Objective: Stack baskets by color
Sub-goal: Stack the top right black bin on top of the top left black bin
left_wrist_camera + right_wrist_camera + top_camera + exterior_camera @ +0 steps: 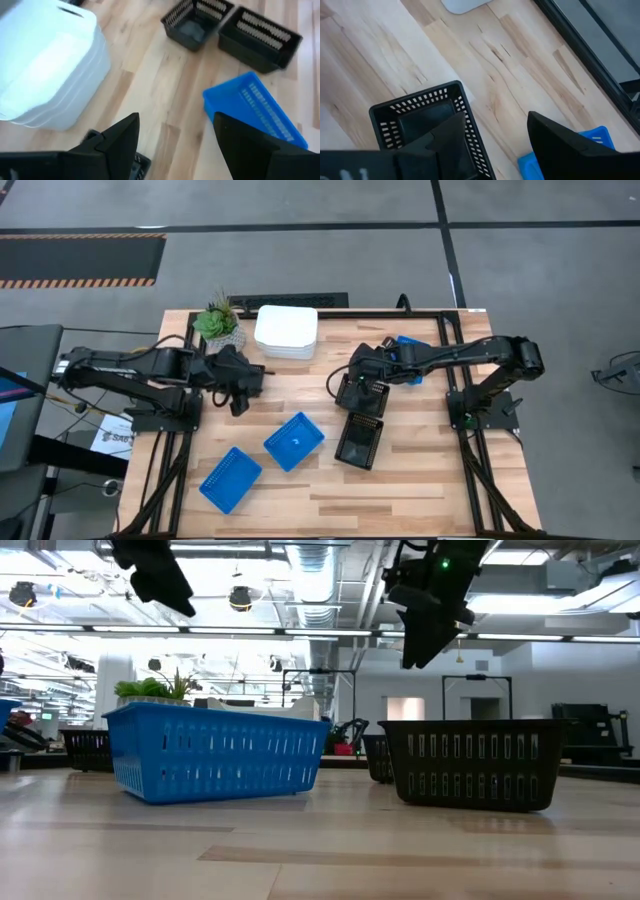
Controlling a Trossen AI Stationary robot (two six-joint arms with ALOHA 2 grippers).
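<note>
Three white baskets (286,330) stand nested in a stack at the table's far side. Two blue baskets (294,441) (230,478) lie at the near left, and a third blue one (410,348) shows under the right arm. One black basket (360,438) sits at the centre and another (420,125) just beyond it. My right gripper (496,117) hangs open, high above that farther black basket. My left gripper (176,118) is open in the air near the white stack, with a dark slotted piece (137,162) below it.
A small green potted plant (218,323) stands left of the white stack at the far edge. A black frame rail (440,315) runs along the table's far and right sides. Bare wood lies at the near right (450,490).
</note>
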